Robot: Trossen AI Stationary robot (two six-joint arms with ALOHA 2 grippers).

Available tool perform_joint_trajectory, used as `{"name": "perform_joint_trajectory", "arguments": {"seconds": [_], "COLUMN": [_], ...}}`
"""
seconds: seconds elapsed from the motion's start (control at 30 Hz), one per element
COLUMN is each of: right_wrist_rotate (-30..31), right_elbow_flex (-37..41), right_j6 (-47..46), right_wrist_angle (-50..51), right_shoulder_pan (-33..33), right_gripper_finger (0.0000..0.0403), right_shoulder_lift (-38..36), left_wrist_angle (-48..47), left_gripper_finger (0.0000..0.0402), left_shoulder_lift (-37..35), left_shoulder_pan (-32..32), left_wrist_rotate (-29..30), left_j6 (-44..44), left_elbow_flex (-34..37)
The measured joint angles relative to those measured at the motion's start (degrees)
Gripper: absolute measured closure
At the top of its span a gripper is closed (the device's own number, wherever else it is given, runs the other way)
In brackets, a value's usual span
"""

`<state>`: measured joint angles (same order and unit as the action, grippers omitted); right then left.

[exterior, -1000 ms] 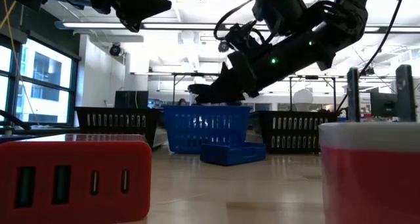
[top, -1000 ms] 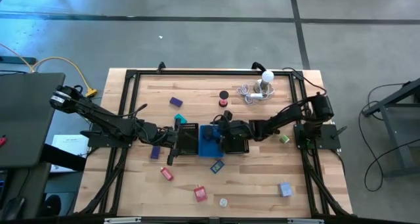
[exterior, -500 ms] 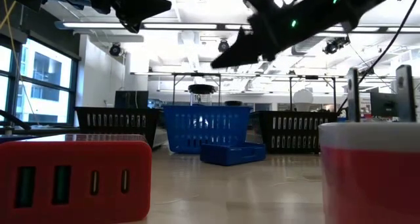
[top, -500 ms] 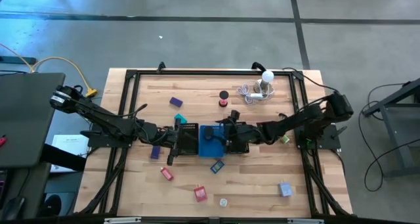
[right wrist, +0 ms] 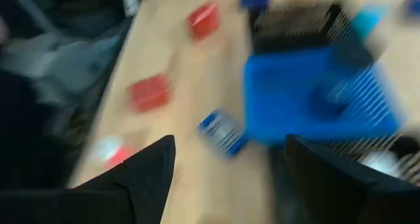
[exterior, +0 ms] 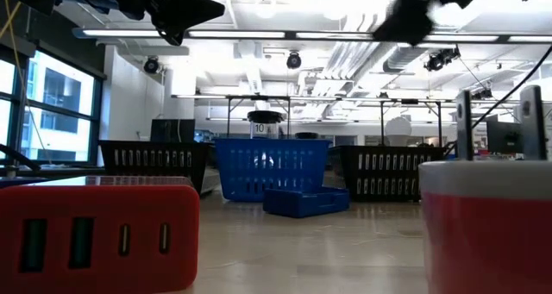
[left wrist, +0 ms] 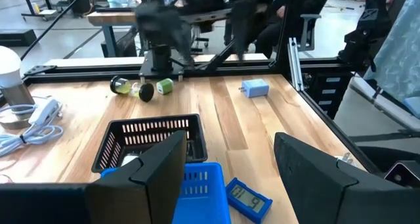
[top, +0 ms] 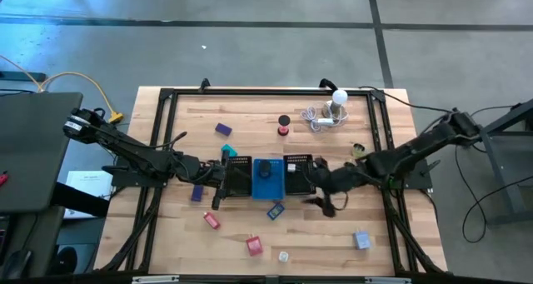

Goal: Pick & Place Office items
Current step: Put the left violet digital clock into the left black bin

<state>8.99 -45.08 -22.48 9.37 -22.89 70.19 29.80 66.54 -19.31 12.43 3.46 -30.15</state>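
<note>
My left gripper (top: pixel 223 186) (left wrist: pixel 226 178) hangs open and holds nothing, at the left black mesh tray (top: pixel 239 169), pointing toward the blue tray (top: pixel 266 182). My right gripper (top: pixel 323 203) (right wrist: pixel 230 184) is open and bare, above the table near the right mesh tray (top: pixel 300 166). Office items lie scattered on the wood: a purple block (top: pixel 223 129), a red spool (top: pixel 286 132), a blue item (top: pixel 276 210), red blocks (top: pixel 211 221) (top: pixel 255 246), a grey-blue block (top: pixel 361 240) and green spools (left wrist: pixel 141 87). A dark item (top: pixel 265 171) sits in the blue tray.
A white bulb (top: pixel 338 98) with coiled cable (top: pixel 318 119) stands at the far edge. A black frame (top: pixel 166 101) runs around the table. Two red things (exterior: pixel 99 234) (exterior: pixel 487 234) stand close before the low camera. Small items lie between the trays and the near edge.
My right gripper has left the blue tray, risen, and swung toward the table's right and near edges; it now tips more steeply down. A dark-topped item that it covered now shows above the blue tray's rim. The left arm has kept still.
</note>
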Motion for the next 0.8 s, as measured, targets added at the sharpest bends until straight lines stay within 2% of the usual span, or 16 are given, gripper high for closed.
{"name": "perform_joint_trajectory", "arguments": {"seconds": [0.2, 0.33, 0.47, 0.57, 0.7, 0.8], "right_wrist_rotate": [-9.2, -9.4, -7.2, -5.7, -4.8, -4.5], "right_elbow_flex": [0.0, 0.0, 0.0, 0.0, 0.0, 0.0], "right_j6": [-14.0, -19.4, -19.5, -18.2, -16.1, -15.3], "right_wrist_angle": [8.6, 10.7, 10.6, 10.8, 10.4, 10.5], "right_shoulder_pan": [-4.5, -6.3, -7.1, -7.2, -7.1, -7.0], "right_gripper_finger": [0.0128, 0.0134, 0.0143, 0.0148, 0.0153, 0.0155], "right_shoulder_lift": [-1.0, 0.2, 0.8, 1.1, 1.1, 1.1], "left_wrist_angle": [0.0, -0.4, -3.4, -7.3, -16.0, -24.6], "left_gripper_finger": [0.0177, 0.0177, 0.0177, 0.0177, 0.0177, 0.0177], "left_shoulder_lift": [0.0, 0.0, 0.0, -0.6, -2.5, -3.5], "left_shoulder_pan": [0.0, 0.0, -1.0, -3.1, -6.2, -9.3], "left_wrist_rotate": [0.0, 0.0, -3.0, -2.9, 2.6, 4.4], "left_j6": [0.3, 1.8, 3.7, 4.9, 6.9, 9.2], "left_elbow_flex": [0.0, 0.0, 0.0, -0.4, -2.9, -7.0]}}
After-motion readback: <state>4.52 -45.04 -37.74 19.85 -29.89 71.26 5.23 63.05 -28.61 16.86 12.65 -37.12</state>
